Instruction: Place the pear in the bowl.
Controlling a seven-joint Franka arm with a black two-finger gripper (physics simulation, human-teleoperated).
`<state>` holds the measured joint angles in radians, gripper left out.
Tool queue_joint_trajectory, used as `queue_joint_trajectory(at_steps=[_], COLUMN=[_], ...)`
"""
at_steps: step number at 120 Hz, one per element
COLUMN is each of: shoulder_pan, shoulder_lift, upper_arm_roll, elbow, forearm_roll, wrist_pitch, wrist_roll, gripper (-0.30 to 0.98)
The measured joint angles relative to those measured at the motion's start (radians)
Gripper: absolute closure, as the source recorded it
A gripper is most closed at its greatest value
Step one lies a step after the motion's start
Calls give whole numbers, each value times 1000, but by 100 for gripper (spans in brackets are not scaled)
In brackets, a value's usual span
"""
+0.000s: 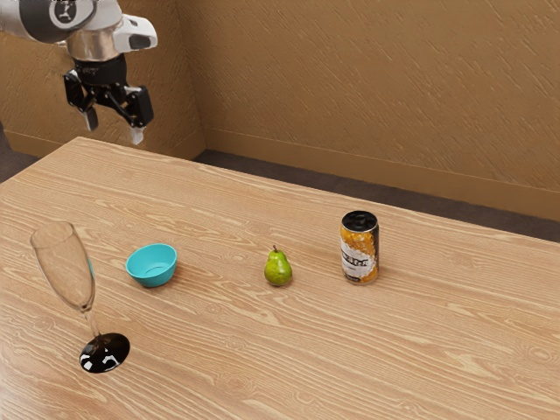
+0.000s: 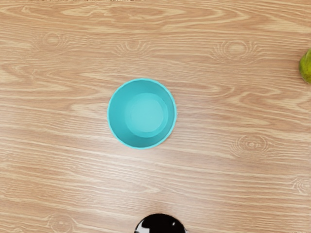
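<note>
Pear (image 1: pixel 278 269): on the table (image 1: pixel 262 367), between the bowl (image 1: pixel 152 266) and the can (image 1: pixel 360 248), well apart from the bowl and nearer the can, touching neither.
Way to the pear: from your gripper (image 1: pixel 114 130) it lies well below and out toward the exterior view's right, past the bowl; in the wrist view it is cut by the border, so you are not lined up over it.
Pear's long axis: close to upright, stem on top, the round belly resting on the wood.
Gripper: high up, fingers spread with a wide gap between the tips, pointing down, nothing pinched and nothing touched.
Bowl: upright, mouth up, with the pear outside it; it looks wide enough to take the fruit.
Champagne flute (image 1: pixel 66 267): standing on its black foot beyond the bowl from the pear, so I judge it off your path to the fruit.
Step in hand: the reach, I'd say, at the very start of the task.
Next for you: travel across to the pear, centre over its stem, then lower with the fingers either side of the belly before closing.
Watch for: a grip on the narrow neck may let it swivel or slip; a low carry back could clip the bowl's rim.
</note>
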<state>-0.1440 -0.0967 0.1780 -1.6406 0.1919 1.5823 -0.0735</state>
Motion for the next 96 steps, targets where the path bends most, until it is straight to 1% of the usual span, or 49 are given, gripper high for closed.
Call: queue_joint_trajectory(at_steps=[12,20,30,42,55,77,96], shoulder_pan=[-8,-16,-27,-41,-65,-64,-61], shoulder_lift=[4,36,107,205,297,463,556], upper_arm_roll=[-16,-20,-24,-33,-35,-38,-76], elbow=[-4,0,-3,-4,-4,-15,-5], forearm_roll=[-2,-3,-6,-47,-93,-171,-202], wrist_pitch=[7,10,16,45,141,319,461], wrist_roll=[-4,-7,-11,-15,-19,-23,-24], gripper=[0,0,0,0,0,0,0])
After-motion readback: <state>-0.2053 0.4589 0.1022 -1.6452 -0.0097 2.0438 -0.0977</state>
